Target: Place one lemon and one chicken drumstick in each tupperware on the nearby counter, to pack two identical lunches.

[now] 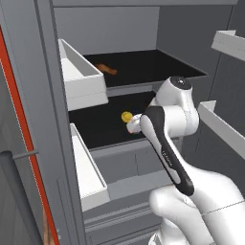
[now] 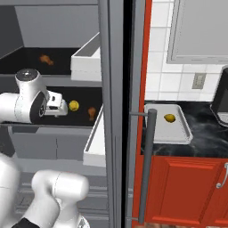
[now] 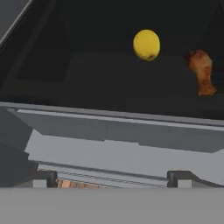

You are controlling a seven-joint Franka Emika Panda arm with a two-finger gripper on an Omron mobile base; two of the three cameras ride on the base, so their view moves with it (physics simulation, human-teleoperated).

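**In the open fridge: jaws apart, facing lemon**

On the lower dark shelf (image 2: 26,120) sit a lemon (image 3: 146,44) and a drumstick (image 3: 202,72), just beside each other. Gripper (image 3: 111,181) jaws apart, empty, short of the shelf. Second lemon (image 2: 169,118) lies in whitish tupperware (image 2: 185,133) on the counter (image 2: 209,133). Another drumstick (image 1: 106,69) on upper shelf.

Tupperware (image 2: 181,133) near edge hidden behind the fridge handle (image 2: 147,164), coffee machine (image 2: 221,100) cut off at right — second tupperware unseen
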